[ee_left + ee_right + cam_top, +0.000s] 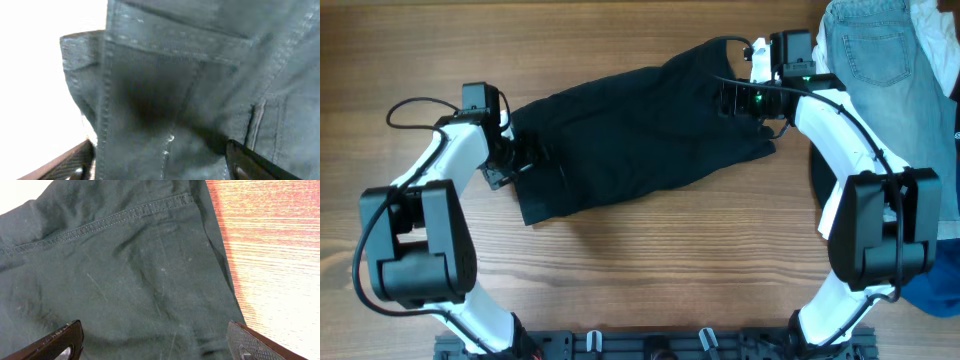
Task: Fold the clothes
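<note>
- The black trousers [640, 140] lie spread across the middle of the table [650, 260], slanting from lower left up to upper right. They are flat but rumpled, with no fold made that I can see.
- My left gripper [515, 165] sits at the trousers' left end. In its wrist view the fingers [75, 162] stand wide apart with cloth filling the space between them.
- My right gripper [735, 100] sits over the trousers' upper right end. Its fingers [252, 345] are also spread wide and hover over dark cloth just inside the right hem, holding nothing.
- To do this step well, I want each gripper to come down on an outer edge rather than the middle of the panel. The stitched seam [100, 225] is a firm line for the right side to pinch.
- Both ends should close on the cloth at the same height and lift together. That way the trousers carry over evenly instead of dragging into a twist.
- I would pinch only the layers I mean to move, because grabbing too deep bunches the cloth.
- The left wrist view is blurred and washed out white on its left. The cloth looks very close to the lens, so I cannot tell whether those fingers touch it.
- From overhead both sets of fingertips merge into the black cloth.
- The blue jeans [870, 50] and the white cloth [932, 30], past the trousers' right end, are cut off by the frame.
</note>
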Controlling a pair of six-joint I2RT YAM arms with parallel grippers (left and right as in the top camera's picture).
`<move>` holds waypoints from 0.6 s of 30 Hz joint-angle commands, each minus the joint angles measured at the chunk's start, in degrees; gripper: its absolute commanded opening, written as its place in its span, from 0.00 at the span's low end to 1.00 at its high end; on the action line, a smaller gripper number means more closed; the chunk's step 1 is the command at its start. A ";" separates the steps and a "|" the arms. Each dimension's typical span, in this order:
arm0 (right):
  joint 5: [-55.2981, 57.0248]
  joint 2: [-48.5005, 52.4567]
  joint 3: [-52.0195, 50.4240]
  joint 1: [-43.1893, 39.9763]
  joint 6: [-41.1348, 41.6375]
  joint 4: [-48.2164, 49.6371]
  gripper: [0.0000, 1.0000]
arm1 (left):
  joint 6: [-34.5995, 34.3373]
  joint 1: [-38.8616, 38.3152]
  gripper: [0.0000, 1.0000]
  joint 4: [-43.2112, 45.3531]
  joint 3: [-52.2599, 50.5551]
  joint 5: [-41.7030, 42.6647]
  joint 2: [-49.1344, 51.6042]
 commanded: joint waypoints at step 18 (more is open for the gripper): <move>0.96 -1.18 0.17 -0.46 -1.05 -0.48 0.93 | -4.02 -4.22 0.23 4.44 -4.09 -8.22 15.37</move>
